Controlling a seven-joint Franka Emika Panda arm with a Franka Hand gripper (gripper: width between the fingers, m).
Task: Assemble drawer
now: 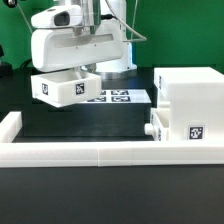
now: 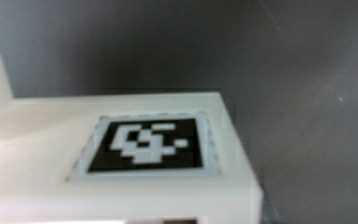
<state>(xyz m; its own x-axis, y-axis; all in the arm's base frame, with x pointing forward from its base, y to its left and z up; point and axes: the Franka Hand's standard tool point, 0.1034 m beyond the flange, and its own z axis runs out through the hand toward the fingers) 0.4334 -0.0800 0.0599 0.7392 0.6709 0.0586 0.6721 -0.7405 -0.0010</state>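
Note:
The large white drawer box stands at the exterior view's right. One small tray sits in its lower slot, its knob facing the exterior view's left. The second small tray, with a black-and-white tag, hangs tilted under my gripper, slightly above the table at the exterior view's left. The gripper is shut on it and the fingers are hidden by the tray. The wrist view's lower left is filled by this tray's white face and its tag, blurred and very close.
The marker board lies flat on the black table behind and beside the held tray. A low white wall runs along the front edge and turns up at the exterior view's left. The arm's base stands behind.

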